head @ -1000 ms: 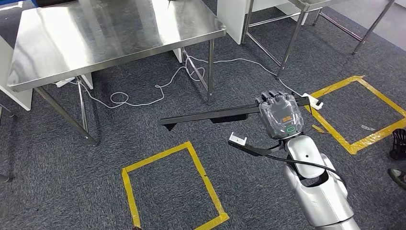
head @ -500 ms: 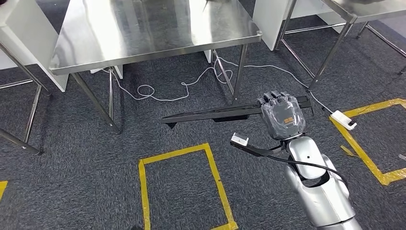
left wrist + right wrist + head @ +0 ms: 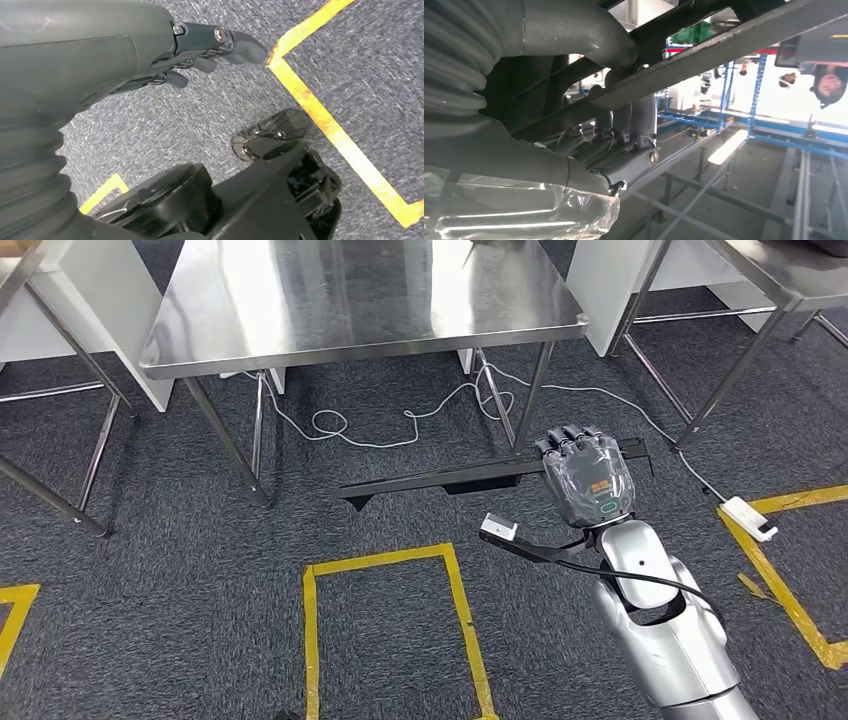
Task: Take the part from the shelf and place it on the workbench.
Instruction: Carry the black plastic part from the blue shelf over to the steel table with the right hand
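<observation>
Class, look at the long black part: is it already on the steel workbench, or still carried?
Still carried. The right hand grips the part near one end, level above the carpet, short of the workbench.

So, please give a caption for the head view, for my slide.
Right hand carries a long black part level above carpet, facing the steel workbench.

The right arm (image 3: 668, 640) is glossy silver, with a black cable looping over its forearm. The right hand (image 3: 590, 480) is grey under clear film, bearing an orange label and green oval mark. The left hand (image 3: 100, 55) has a ribbed grey cover, dark fingers (image 3: 240, 45) and visible screws.
</observation>
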Motion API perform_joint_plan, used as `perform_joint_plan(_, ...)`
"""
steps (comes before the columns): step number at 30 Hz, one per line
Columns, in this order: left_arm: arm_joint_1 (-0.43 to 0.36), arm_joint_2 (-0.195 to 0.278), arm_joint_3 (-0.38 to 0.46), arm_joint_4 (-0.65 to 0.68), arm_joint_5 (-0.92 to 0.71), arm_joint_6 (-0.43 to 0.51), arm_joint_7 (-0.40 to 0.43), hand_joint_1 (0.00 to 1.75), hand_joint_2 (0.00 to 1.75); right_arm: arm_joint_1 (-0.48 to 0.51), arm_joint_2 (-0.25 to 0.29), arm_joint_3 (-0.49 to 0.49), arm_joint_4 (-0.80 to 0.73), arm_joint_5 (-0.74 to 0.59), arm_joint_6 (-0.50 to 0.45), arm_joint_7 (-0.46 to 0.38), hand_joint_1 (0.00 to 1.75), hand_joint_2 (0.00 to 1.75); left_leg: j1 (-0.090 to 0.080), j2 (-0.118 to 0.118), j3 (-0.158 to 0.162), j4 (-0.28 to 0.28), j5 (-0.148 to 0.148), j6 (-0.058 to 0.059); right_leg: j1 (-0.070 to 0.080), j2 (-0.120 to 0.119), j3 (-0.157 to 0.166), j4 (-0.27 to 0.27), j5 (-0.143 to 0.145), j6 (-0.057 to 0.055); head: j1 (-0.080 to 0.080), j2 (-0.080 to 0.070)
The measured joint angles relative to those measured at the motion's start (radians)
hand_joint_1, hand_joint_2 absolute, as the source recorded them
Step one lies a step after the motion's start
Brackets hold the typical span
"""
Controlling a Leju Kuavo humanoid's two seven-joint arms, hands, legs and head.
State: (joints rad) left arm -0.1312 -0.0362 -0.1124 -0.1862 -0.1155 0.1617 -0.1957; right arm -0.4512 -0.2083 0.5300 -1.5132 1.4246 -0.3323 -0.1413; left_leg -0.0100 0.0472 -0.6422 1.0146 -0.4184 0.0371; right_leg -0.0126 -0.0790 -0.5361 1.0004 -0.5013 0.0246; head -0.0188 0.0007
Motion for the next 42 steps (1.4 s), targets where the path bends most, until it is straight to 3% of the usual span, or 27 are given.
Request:
perform_joint_plan(1, 0.000, 0.000, 0.000, 0.000, 0.000, 0.000, -0.001, 0.00, 1.75, -0.001, 0.001, 0.000, 0.002, 0.000, 0.000, 0.000, 1.34, 1.75, 0.002, -0.009, 0.004, -0.006, 0.002, 0.005, 0.001, -0.004, 0.001, 0.001, -0.004, 0.005, 0.000, 0.000)
perform_joint_plan(3, -0.003, -0.001, 0.000, 0.000, 0.000, 0.000, -0.003, 0.00, 1.75, -0.004, 0.002, 0.000, 0.004, -0.001, -0.001, 0.000, 1.34, 1.75, 0.009, -0.029, 0.013, -0.018, 0.007, 0.016, 0.002, 0.019, -0.015, 0.046, -0.031, 0.007, 0.002, 0.000)
perform_joint_plan(6, -0.008, -0.001, 0.000, 0.000, 0.000, 0.000, -0.005, 0.00, 1.75, -0.006, -0.001, 0.000, 0.011, -0.002, -0.003, 0.000, 1.34, 1.75, 0.012, -0.060, 0.018, -0.021, 0.007, 0.027, 0.000, 0.067, -0.118, 0.242, -0.106, -0.003, 0.006, 0.000)
perform_joint_plan(7, -0.008, -0.001, 0.001, 0.000, 0.000, 0.000, -0.005, 0.00, 1.75, -0.005, -0.002, 0.000, 0.014, -0.002, -0.003, 0.000, 1.34, 1.75, 0.011, -0.072, 0.018, -0.021, 0.006, 0.027, -0.001, 0.071, -0.148, 0.288, -0.116, -0.001, 0.007, 0.000)
perform_joint_plan(8, -0.008, -0.001, 0.001, 0.000, 0.000, 0.000, -0.004, 0.00, 1.75, -0.005, -0.002, 0.000, 0.017, -0.002, -0.003, 0.000, 1.34, 1.75, 0.011, -0.085, 0.019, -0.020, 0.006, 0.027, -0.001, 0.073, -0.162, 0.301, -0.109, 0.005, 0.007, 0.000)
perform_joint_plan(10, -0.008, -0.001, 0.001, 0.000, -0.001, 0.000, -0.002, 0.00, 1.75, -0.006, -0.003, 0.000, 0.021, -0.002, -0.003, 0.000, 1.34, 1.75, 0.011, -0.108, 0.021, -0.019, 0.005, 0.024, -0.003, 0.081, -0.129, 0.200, -0.049, 0.023, 0.007, 0.000)
perform_joint_plan(12, -0.008, -0.002, 0.001, 0.000, -0.003, 0.000, 0.000, 0.00, 1.75, -0.008, -0.003, 0.000, 0.023, -0.002, -0.003, 0.000, 1.34, 1.75, 0.008, -0.129, 0.020, -0.014, 0.001, 0.017, -0.008, 0.105, -0.073, 0.064, 0.015, 0.030, 0.007, 0.000)
perform_joint_plan(14, -0.006, -0.003, 0.001, 0.000, -0.004, 0.000, 0.003, 0.00, 1.75, -0.010, -0.002, 0.001, 0.027, -0.002, -0.003, 0.000, 1.34, 1.75, 0.004, -0.142, 0.015, -0.010, -0.002, 0.008, -0.010, 0.116, -0.053, 0.014, 0.036, 0.017, 0.006, 0.000)
perform_joint_plan(16, -0.003, -0.001, 0.001, 0.000, -0.004, 0.003, 0.005, 0.00, 1.75, -0.013, 0.001, 0.001, 0.030, -0.002, -0.003, 0.000, 1.34, 1.75, 0.007, -0.149, 0.011, -0.008, -0.003, 0.000, -0.011, 0.104, -0.050, 0.012, 0.038, 0.002, 0.005, 0.000)
perform_joint_plan(18, -0.001, 0.000, 0.001, 0.000, -0.004, 0.009, 0.006, 0.00, 1.75, -0.015, 0.002, 0.002, 0.031, -0.002, -0.005, 0.000, 1.34, 1.75, 0.009, -0.123, -0.003, 0.025, -0.026, -0.011, -0.017, 0.093, -0.043, 0.009, 0.039, -0.013, 0.002, 0.000)
perform_joint_plan(21, -0.002, -0.002, 0.001, 0.000, -0.006, 0.017, 0.011, 0.00, 1.75, -0.017, 0.002, 0.002, 0.032, -0.004, -0.013, 0.003, 1.34, 1.75, 0.018, -0.062, -0.091, 0.208, -0.115, -0.030, -0.014, 0.079, -0.036, 0.008, 0.034, -0.030, -0.004, 0.000)
perform_joint_plan(22, -0.002, -0.002, 0.001, 0.000, -0.006, 0.018, 0.013, 0.00, 1.75, -0.017, 0.002, 0.002, 0.033, -0.004, -0.015, 0.005, 1.34, 1.75, 0.022, -0.054, -0.120, 0.261, -0.131, -0.034, -0.012, 0.076, -0.035, 0.008, 0.032, -0.033, -0.004, 0.000)
perform_joint_plan(23, -0.002, -0.003, 0.001, 0.000, -0.007, 0.017, 0.015, 0.00, 1.75, -0.018, 0.003, 0.002, 0.035, -0.002, -0.017, 0.008, 1.34, 1.75, 0.024, -0.051, -0.132, 0.279, -0.127, -0.036, -0.011, 0.073, -0.034, 0.008, 0.029, -0.034, -0.004, 0.000)
perform_joint_plan(24, -0.002, -0.003, 0.001, 0.000, -0.007, 0.016, 0.015, 0.00, 1.75, -0.018, 0.003, 0.002, 0.037, 0.000, -0.019, 0.011, 1.34, 1.75, 0.026, -0.050, -0.125, 0.260, -0.106, -0.036, -0.010, 0.071, -0.031, 0.008, 0.026, -0.034, -0.005, 0.000)
perform_joint_plan(26, -0.002, -0.002, 0.001, 0.000, -0.007, 0.014, 0.014, 0.00, 1.75, -0.019, 0.004, 0.002, 0.040, 0.003, -0.020, 0.015, 1.34, 1.75, 0.025, -0.044, -0.058, 0.129, -0.040, -0.025, -0.010, 0.067, -0.023, 0.007, 0.019, -0.031, -0.005, 0.000)
perform_joint_plan(28, -0.004, 0.000, 0.001, 0.000, -0.007, 0.014, 0.012, 0.00, 1.75, -0.024, 0.004, 0.002, 0.041, 0.004, -0.022, 0.016, 1.34, 1.75, 0.016, -0.035, 0.001, 0.021, -0.013, -0.009, -0.006, 0.064, -0.017, 0.005, 0.012, -0.022, -0.004, 0.000)
perform_joint_plan(29, -0.005, 0.001, 0.001, 0.000, -0.007, 0.014, 0.012, 0.00, 1.75, -0.027, 0.004, 0.002, 0.042, 0.004, -0.023, 0.017, 1.34, 1.75, 0.012, -0.032, 0.013, -0.003, -0.015, -0.002, -0.005, 0.063, -0.014, 0.006, 0.012, -0.016, -0.004, 0.000)
perform_joint_plan(31, -0.006, 0.001, 0.001, 0.000, -0.007, 0.014, 0.011, 0.00, 1.75, -0.030, 0.004, 0.002, 0.045, 0.004, -0.024, 0.017, 1.34, 1.75, 0.008, -0.036, 0.022, -0.013, -0.022, 0.010, -0.002, 0.061, -0.007, 0.011, 0.015, -0.001, -0.005, 0.000)
perform_joint_plan(33, -0.006, 0.000, 0.002, 0.000, -0.007, 0.013, 0.011, 0.00, 1.75, -0.032, 0.004, 0.001, 0.047, 0.005, -0.024, 0.017, 1.34, 1.75, 0.010, -0.042, 0.045, -0.025, -0.021, 0.021, 0.001, 0.064, -0.015, 0.045, 0.002, 0.003, -0.002, 0.000)
perform_joint_plan(35, -0.008, 0.000, 0.002, 0.000, -0.007, 0.013, 0.010, 0.00, 1.75, -0.035, 0.003, 0.001, 0.049, 0.005, -0.025, 0.017, 1.34, 1.75, 0.013, -0.049, 0.061, -0.031, -0.023, 0.028, -0.002, 0.069, -0.070, 0.143, -0.034, 0.000, 0.002, 0.000)
perform_joint_plan(38, -0.007, -0.001, 0.002, 0.000, -0.007, 0.014, 0.012, 0.00, 1.75, -0.034, 0.002, 0.001, 0.054, 0.005, -0.026, 0.018, 1.34, 1.75, 0.013, -0.060, 0.070, -0.030, -0.034, 0.030, -0.007, 0.074, -0.181, 0.291, -0.075, 0.012, 0.005, 0.000)
perform_joint_plan(40, -0.005, -0.002, 0.002, 0.000, -0.007, 0.014, 0.012, 0.00, 1.75, -0.033, 0.001, 0.001, 0.057, 0.005, -0.026, 0.018, 1.34, 1.75, 0.013, -0.064, 0.075, -0.030, -0.039, 0.028, -0.008, 0.074, -0.203, 0.304, -0.073, 0.019, 0.005, 0.000)
perform_joint_plan(41, -0.005, -0.003, 0.002, 0.000, -0.007, 0.013, 0.013, 0.00, 1.75, -0.033, 0.001, 0.001, 0.058, 0.005, -0.026, 0.018, 1.34, 1.75, 0.014, -0.067, 0.082, -0.030, -0.044, 0.026, -0.010, 0.074, -0.193, 0.266, -0.050, 0.027, 0.005, 0.000)
perform_joint_plan(42, -0.004, -0.005, 0.002, 0.000, -0.007, 0.013, 0.013, 0.00, 1.75, -0.033, 0.001, 0.001, 0.060, 0.005, -0.026, 0.018, 1.34, 1.75, 0.015, -0.070, 0.091, -0.029, -0.053, 0.020, -0.015, 0.074, -0.170, 0.196, -0.008, 0.040, 0.005, 0.000)
